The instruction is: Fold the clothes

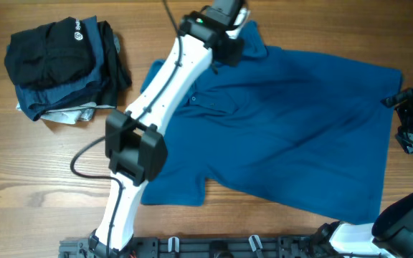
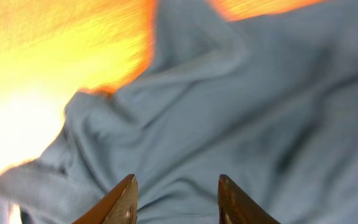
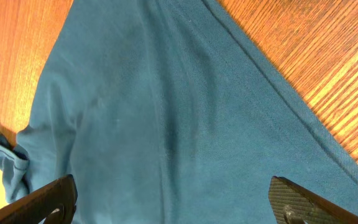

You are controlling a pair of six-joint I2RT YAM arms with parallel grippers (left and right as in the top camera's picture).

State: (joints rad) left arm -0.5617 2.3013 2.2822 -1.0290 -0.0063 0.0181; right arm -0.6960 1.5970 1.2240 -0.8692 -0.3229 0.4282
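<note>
Closest in, my right gripper (image 3: 173, 208) stands released. Its two fingers (image 3: 42, 202) sit far apart at the bottom corners of the right wrist view, with nothing between them. The polo shirt (image 3: 154, 112) lies flat just ahead of it and fills that view from six o'clock up to twelve. The shirt's stitched edge (image 3: 291, 106) slants from twelve o'clock down towards four, with bare table (image 3: 328, 56) beyond it at two o'clock. Seen from overhead, this gripper sits at the shirt's three o'clock side, just beside the cloth's edge. I cannot tell whether it touches the fabric.

Farther out, my left arm (image 1: 156, 107) crosses the shirt from seven o'clock to its twelve o'clock end. There my left gripper (image 1: 224, 25) hangs over the far, bunched part of the cloth. The left wrist view is blurred, but its fingertips (image 2: 126, 202) are parted with nothing clamped between them. Rumpled blue fabric lies just beyond them, spreading from six o'clock round to two, and wood shows at ten and eleven.

Farthest off, at ten o'clock on the table, a pile of dark clothes (image 1: 59, 64) lies well apart from the shirt.
</note>
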